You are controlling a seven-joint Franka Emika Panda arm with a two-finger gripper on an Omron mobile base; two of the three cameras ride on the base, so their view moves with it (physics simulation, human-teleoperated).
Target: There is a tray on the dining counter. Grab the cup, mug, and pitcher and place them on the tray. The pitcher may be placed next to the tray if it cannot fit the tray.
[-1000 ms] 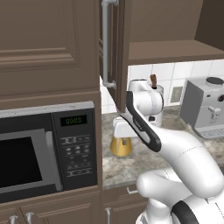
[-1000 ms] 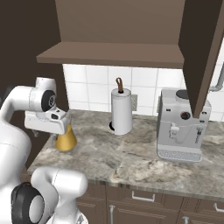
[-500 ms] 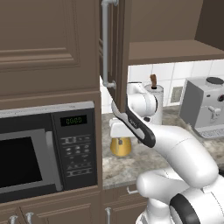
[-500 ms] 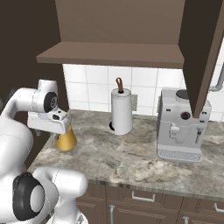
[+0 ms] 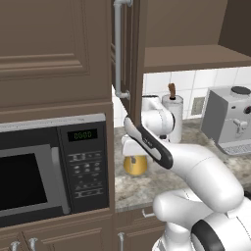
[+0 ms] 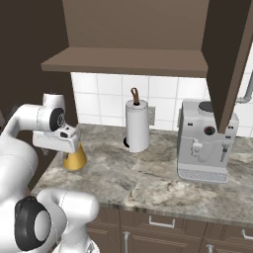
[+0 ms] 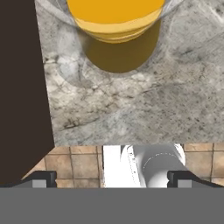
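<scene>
While the white arm reaches out from the base toward the back corner, its end effector [image 6: 58,143] hangs directly over the pitcher [image 6: 74,159], fingers spread wide with nothing between them; in the hand view the two dark finger tips [image 7: 39,178] stand far apart at the bottom edge, and the amber body of the pitcher sits just ahead of them on the stone. From where I stand it looks like the approach to the first grasp, not a grip: the glass is not yet between the fingers and the pitcher rests upright on the counter [image 6: 163,183], tucked close to the dark cabinet side beside the microwave [image 5: 49,166]. So nothing of the job seems finished yet. The pitcher has to be closed on, lifted and carried off to the tray on the dining counter, and the cup and the mug are left to fetch too; I cannot tell where those stand from here. Further back on the same counter sits the white paper-towel roll [image 6: 137,126] against the tiles, well apart from the pitcher, and beyond it to the right the grey coffee machine [image 6: 205,141] under the open cupboard door [image 6: 228,59]
</scene>
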